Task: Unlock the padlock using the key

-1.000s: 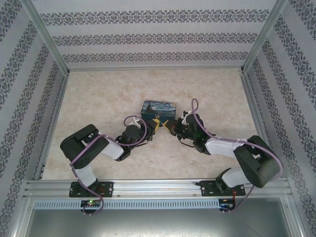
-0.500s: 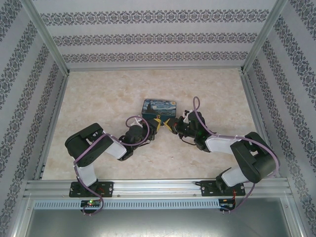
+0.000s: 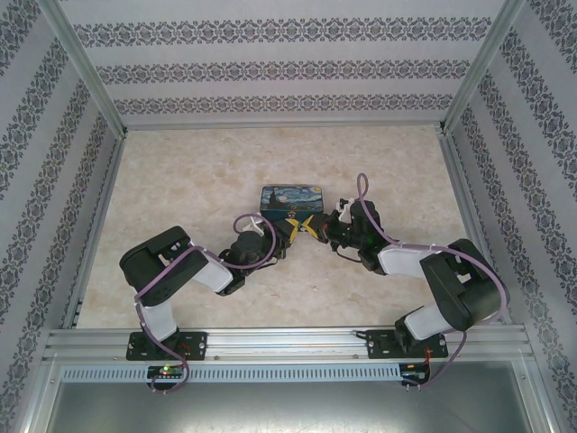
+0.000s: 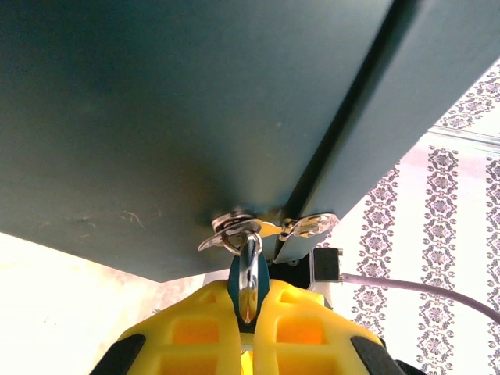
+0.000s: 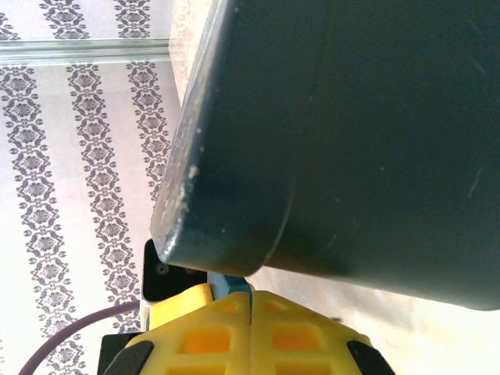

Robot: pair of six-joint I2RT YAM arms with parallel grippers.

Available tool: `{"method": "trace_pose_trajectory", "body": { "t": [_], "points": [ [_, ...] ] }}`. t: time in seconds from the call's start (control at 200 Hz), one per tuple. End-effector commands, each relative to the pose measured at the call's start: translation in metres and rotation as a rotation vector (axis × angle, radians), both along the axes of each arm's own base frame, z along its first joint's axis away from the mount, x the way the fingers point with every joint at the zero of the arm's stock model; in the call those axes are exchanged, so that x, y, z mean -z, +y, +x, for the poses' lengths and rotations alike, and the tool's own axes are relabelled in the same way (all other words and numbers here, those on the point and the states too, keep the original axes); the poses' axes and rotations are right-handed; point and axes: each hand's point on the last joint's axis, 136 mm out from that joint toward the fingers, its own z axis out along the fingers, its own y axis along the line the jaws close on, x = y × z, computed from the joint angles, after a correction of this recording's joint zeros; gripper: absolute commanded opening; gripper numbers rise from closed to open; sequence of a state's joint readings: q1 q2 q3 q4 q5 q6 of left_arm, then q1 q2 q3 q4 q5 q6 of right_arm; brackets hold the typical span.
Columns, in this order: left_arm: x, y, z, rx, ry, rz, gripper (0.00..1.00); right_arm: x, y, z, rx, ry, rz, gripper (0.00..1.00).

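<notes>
The padlock (image 4: 248,269) has a blue body and a silvery shackle hooked through the metal hasp (image 4: 234,225) on the dark box (image 4: 156,117). My left gripper (image 4: 250,295) is shut on the padlock's body, its yellow fingers on either side. In the top view the left gripper (image 3: 294,231) and right gripper (image 3: 308,225) meet tip to tip just in front of the painted box (image 3: 293,197). My right gripper (image 5: 251,293) is shut, with its tips right against the blue padlock (image 5: 228,284) under the box's corner (image 5: 234,219). The key is hidden.
The box stands mid-table on the marbled surface (image 3: 180,180). Patterned walls (image 3: 288,68) and metal frame posts enclose the table. Purple cables loop from both wrists; the left wrist's cable (image 4: 422,285) passes close by the box.
Both grippers have moved slightly to the right in front of the box. The box has stayed put.
</notes>
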State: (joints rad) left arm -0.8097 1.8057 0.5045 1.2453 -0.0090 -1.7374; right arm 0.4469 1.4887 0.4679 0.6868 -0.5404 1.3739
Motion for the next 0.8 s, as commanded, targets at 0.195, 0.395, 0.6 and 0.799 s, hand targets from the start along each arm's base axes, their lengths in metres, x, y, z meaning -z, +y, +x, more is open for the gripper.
{"method": "trace_pose_trajectory", "body": {
  "t": [0.195, 0.395, 0.6, 0.799],
  "points": [
    [-0.055, -0.048, -0.030, 0.194, -0.129, -0.156, 0.00, -0.024, 0.009, 0.015, -0.001, -0.073, 0.028, 0.00],
    [-0.019, -0.029, -0.024, 0.107, -0.105, -0.062, 0.00, -0.020, -0.004, 0.016, 0.014, -0.076, 0.000, 0.36],
    [0.003, -0.018, -0.017, 0.058, -0.081, 0.015, 0.00, -0.014, -0.017, 0.003, 0.001, -0.068, -0.036, 0.56],
    [0.015, -0.011, -0.012, 0.047, -0.070, 0.067, 0.00, -0.004, -0.031, -0.022, -0.036, -0.055, -0.091, 0.63]
  ]
}}
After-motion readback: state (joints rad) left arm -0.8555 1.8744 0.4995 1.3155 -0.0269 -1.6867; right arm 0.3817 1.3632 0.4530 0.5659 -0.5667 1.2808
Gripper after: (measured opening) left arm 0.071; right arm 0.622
